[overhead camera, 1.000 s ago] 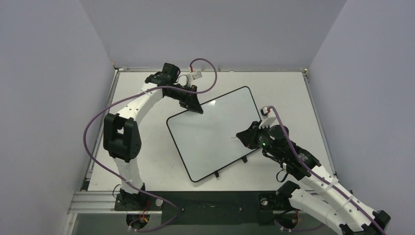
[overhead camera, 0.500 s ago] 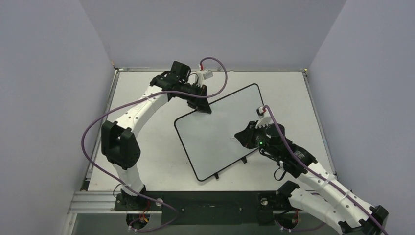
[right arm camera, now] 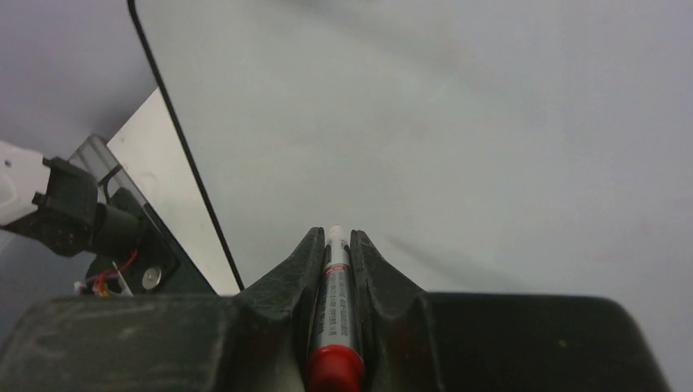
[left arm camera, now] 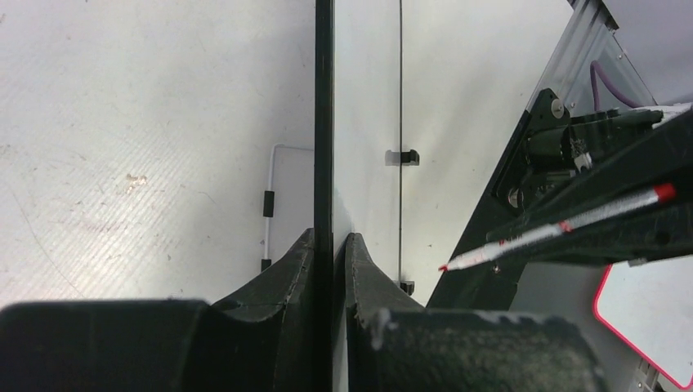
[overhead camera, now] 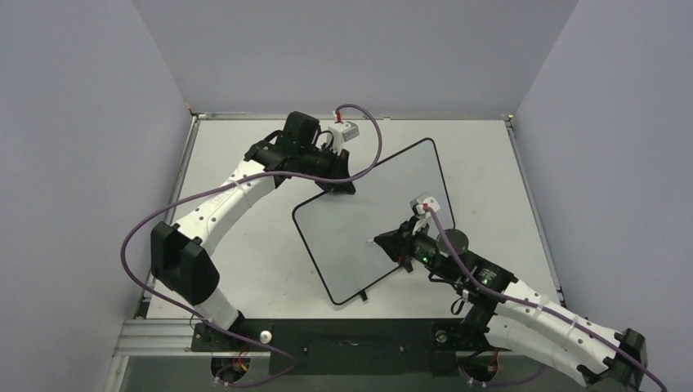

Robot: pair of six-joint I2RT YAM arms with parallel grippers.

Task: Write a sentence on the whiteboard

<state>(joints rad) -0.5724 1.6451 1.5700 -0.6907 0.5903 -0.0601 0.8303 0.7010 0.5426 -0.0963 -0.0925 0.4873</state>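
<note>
The whiteboard (overhead camera: pixel 368 214) is a glossy white board with a black rim, held up skewed above the table's middle. My left gripper (overhead camera: pixel 339 184) is shut on its far long edge. In the left wrist view the jaws pinch the rim (left arm camera: pixel 324 122) edge-on, with the left gripper (left arm camera: pixel 331 245) tight against it. My right gripper (overhead camera: pixel 391 243) is shut on a red-capped marker (right arm camera: pixel 335 286), whose tip points at the board's face (right arm camera: pixel 458 122). The marker (left arm camera: pixel 556 227) also shows in the left wrist view, tip just off the board. The sentence is out of view; the face looks blank.
The matte white table (overhead camera: pixel 245 245) is boxed in by grey walls on three sides. A metal rail (overhead camera: pixel 163 335) runs along the near edge by the arm bases. Two small black clips (left arm camera: pixel 404 157) sit on the board's long edge. The left arm's purple cable loops above the board's far edge.
The left arm has raised the board a little and turned it steeper. The right gripper with the marker has moved left and nearer, over the board's lower part.
</note>
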